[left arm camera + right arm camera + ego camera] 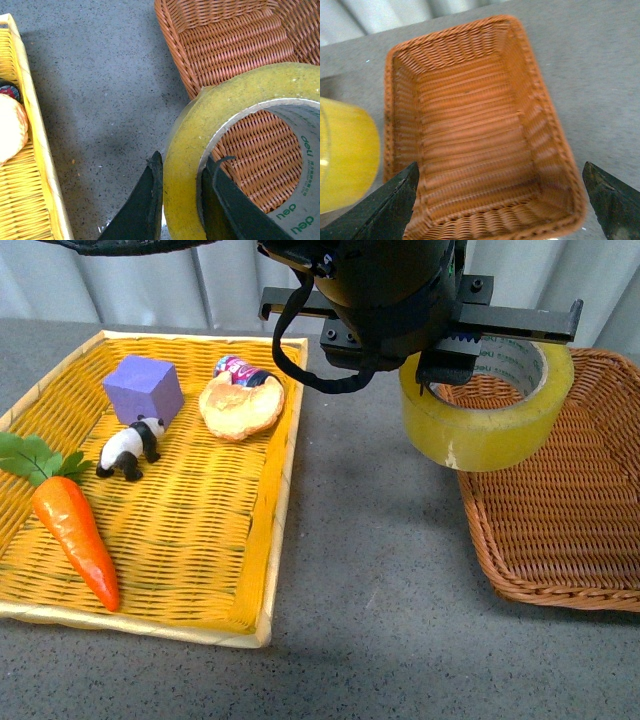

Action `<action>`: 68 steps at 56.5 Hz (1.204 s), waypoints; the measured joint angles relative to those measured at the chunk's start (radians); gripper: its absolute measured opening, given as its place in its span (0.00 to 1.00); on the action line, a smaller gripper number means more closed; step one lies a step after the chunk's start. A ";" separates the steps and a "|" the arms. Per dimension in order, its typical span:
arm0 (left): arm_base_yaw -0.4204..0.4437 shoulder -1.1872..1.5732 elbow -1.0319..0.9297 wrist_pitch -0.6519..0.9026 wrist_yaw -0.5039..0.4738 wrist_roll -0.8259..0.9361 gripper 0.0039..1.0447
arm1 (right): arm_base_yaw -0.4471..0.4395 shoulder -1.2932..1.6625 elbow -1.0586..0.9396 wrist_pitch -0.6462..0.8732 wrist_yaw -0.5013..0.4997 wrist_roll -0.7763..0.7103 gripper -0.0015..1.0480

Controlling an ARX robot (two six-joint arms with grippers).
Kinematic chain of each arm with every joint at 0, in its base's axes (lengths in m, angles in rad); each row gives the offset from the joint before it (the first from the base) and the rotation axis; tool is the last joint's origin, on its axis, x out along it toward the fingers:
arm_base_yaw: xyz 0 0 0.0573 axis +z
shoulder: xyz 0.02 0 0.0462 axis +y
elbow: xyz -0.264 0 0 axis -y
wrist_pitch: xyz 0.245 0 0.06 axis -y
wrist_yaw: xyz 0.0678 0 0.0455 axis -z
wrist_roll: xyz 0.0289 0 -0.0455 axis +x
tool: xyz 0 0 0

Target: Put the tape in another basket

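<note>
My left gripper (pixel 445 365) is shut on the yellowish tape roll (pixel 487 420) and holds it in the air over the left rim of the brown wicker basket (pixel 560 530). In the left wrist view the gripper (pixel 182 190) pinches the tape's wall (pixel 182 150), one finger outside and one inside the core, with the basket (pixel 230 45) beneath. My right gripper (pixel 502 200) is open and empty above the basket (pixel 470 135); the tape (pixel 345 155) shows at that view's edge.
A bright yellow woven tray (pixel 255 570) lies at the left. It holds a carrot (pixel 75 530), a toy panda (pixel 130 447), a purple cube (pixel 145 388) and a bread piece (pixel 240 405). Grey tabletop (pixel 370 570) runs between tray and basket.
</note>
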 joint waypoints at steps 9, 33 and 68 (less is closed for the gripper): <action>0.000 0.000 0.000 0.000 -0.002 0.000 0.16 | 0.013 0.177 0.164 -0.066 -0.173 0.010 0.91; 0.000 -0.001 0.000 0.000 -0.002 0.000 0.16 | 0.060 0.449 0.462 -0.239 -0.384 0.029 0.91; 0.000 -0.001 0.000 0.000 -0.001 0.000 0.16 | 0.099 0.626 0.532 -0.268 -0.433 0.084 0.91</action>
